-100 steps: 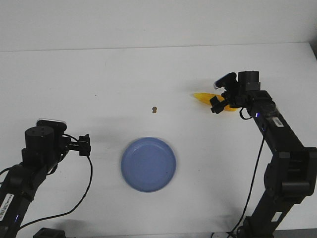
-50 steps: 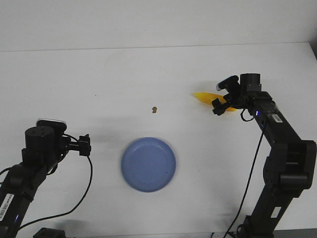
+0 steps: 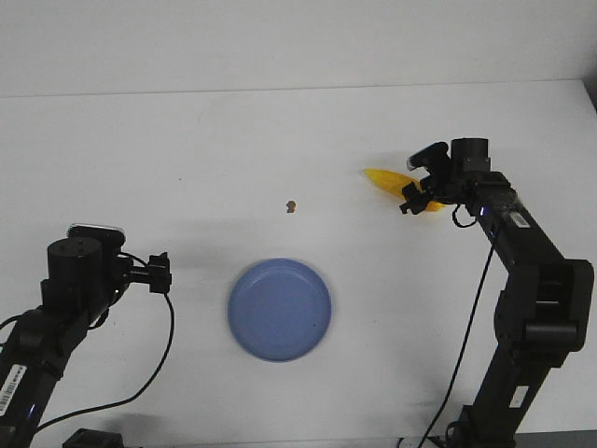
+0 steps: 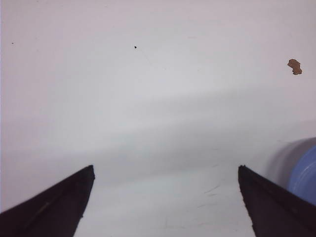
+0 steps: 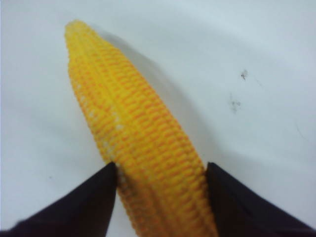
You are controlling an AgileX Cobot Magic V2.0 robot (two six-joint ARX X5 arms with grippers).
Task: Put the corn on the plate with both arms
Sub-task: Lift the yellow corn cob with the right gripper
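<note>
A plain white table (image 3: pixel 187 140) fills nearly the whole front view, matte and evenly lit, with a paler band of wall or backdrop along its far edge. The surface shows faint scuffs and a few dark flecks, and a tiny brown speck (image 3: pixel 292 205) lies near the middle. The plate (image 3: pixel 280 309) sits toward the near edge, between the two arms. The corn (image 3: pixel 384 180) lies on the far right part of the table, well apart from the plate, its pointed tip aimed left. The right gripper (image 5: pixel 160 170) is closing on the cob, a finger on each side. The left gripper (image 4: pixel 165 170) hangs released over bare table, beside the plate's rim.
</note>
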